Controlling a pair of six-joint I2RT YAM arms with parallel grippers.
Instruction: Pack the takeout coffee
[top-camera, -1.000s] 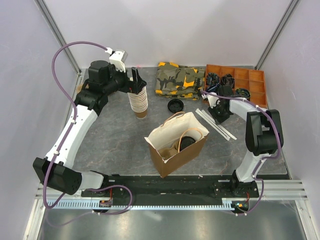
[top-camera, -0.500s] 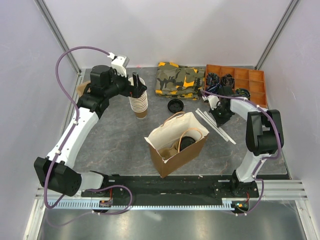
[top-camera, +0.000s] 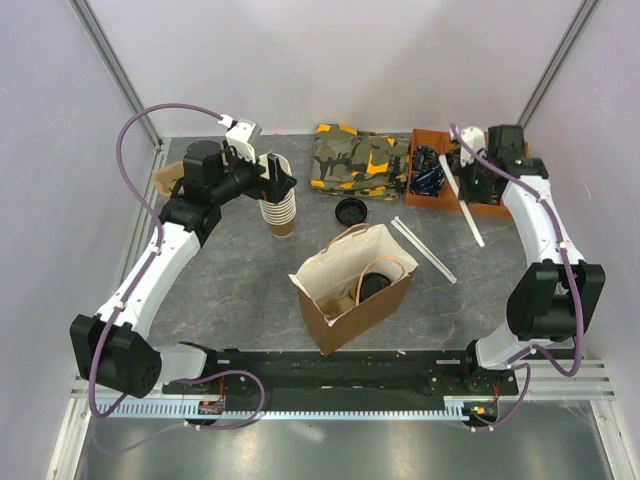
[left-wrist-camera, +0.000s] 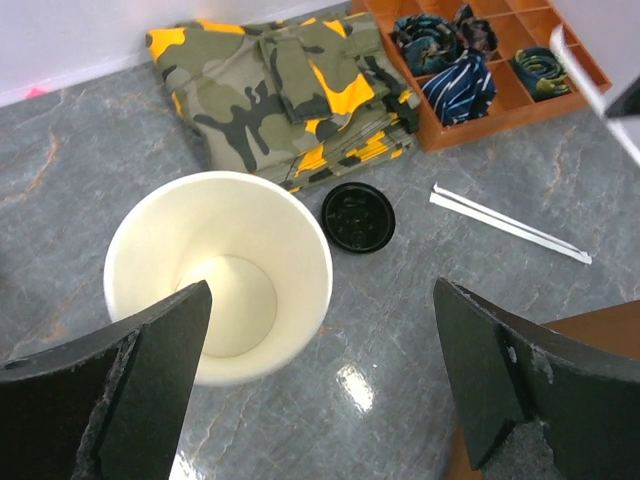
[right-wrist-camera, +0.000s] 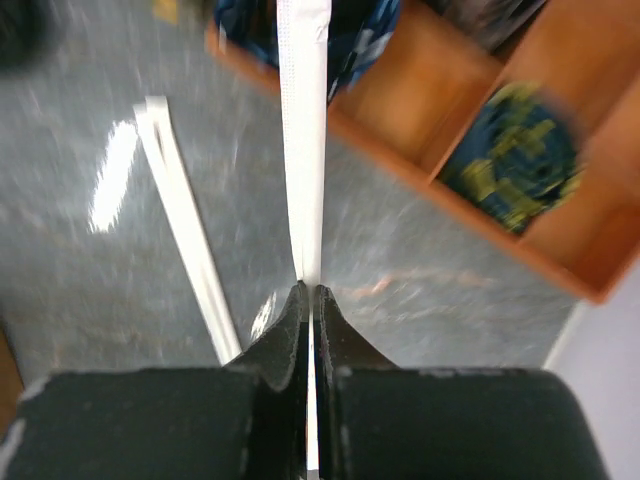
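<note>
A wrapped straw (right-wrist-camera: 303, 120) is pinched aloft by the right gripper (right-wrist-camera: 308, 290), likely for the paper bag (top-camera: 345, 320) where the takeout coffee (top-camera: 376, 284) is lodged; the left gripper (left-wrist-camera: 320, 290) is held spread over the cup stack (left-wrist-camera: 218, 262).

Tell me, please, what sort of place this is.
Likely a robotics lab test cell: white walls enclose a grey tabletop, a left arm and right arm are bolted to a rail, and props include a stack of paper cups.
</note>
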